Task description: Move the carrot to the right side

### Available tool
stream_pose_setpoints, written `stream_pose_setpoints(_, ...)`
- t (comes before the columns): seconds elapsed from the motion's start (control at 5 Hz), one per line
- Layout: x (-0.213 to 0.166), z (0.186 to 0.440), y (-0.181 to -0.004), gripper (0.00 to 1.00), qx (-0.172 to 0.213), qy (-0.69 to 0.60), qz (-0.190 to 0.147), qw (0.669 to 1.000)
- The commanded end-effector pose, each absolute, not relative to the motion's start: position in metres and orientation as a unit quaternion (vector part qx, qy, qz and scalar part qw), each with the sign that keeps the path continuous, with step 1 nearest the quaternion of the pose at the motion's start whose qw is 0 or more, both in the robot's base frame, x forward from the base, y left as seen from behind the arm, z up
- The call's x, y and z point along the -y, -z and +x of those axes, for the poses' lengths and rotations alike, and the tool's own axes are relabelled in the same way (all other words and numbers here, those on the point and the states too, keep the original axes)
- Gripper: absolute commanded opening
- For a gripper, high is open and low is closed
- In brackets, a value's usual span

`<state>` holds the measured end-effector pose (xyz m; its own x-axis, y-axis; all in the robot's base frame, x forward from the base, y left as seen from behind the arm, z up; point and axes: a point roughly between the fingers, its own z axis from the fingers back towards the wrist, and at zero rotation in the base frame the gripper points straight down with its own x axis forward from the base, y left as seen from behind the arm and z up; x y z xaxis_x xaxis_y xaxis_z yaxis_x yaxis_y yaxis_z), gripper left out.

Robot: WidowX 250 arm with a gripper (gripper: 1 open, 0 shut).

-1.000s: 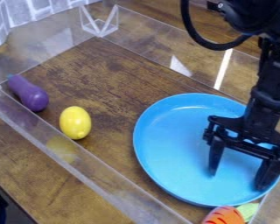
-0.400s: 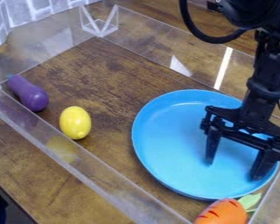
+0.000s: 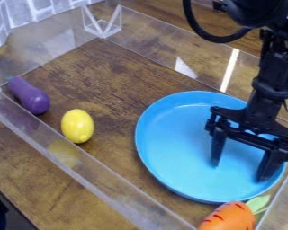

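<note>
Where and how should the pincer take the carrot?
Probably grip the thick orange body of the carrot, just below its leafy top, coming from above with a fingertip on each long side. The body is rounded and tapers away from the leaves, so the thick end should hold better. The blue plate lies close by, so keep the plate-side finger clear of its rim.

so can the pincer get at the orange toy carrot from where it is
Probably not directly: the black pincer hangs over the round blue plate, while the orange plastic carrot lies beyond its rim; shifting sideways first looks necessary.
</note>
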<state>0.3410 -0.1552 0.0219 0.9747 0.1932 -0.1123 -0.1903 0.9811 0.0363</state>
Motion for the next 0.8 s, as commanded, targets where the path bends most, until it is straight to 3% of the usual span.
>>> stream_pose_setpoints(0.0, 0.159, 0.343, -0.019, 1.0, -0.047, -0.11, 0.008, 0.993)
stream_pose_setpoints(0.6, 0.168, 0.364, -0.013, 1.0, -0.048, -0.047, 0.012, 0.998)
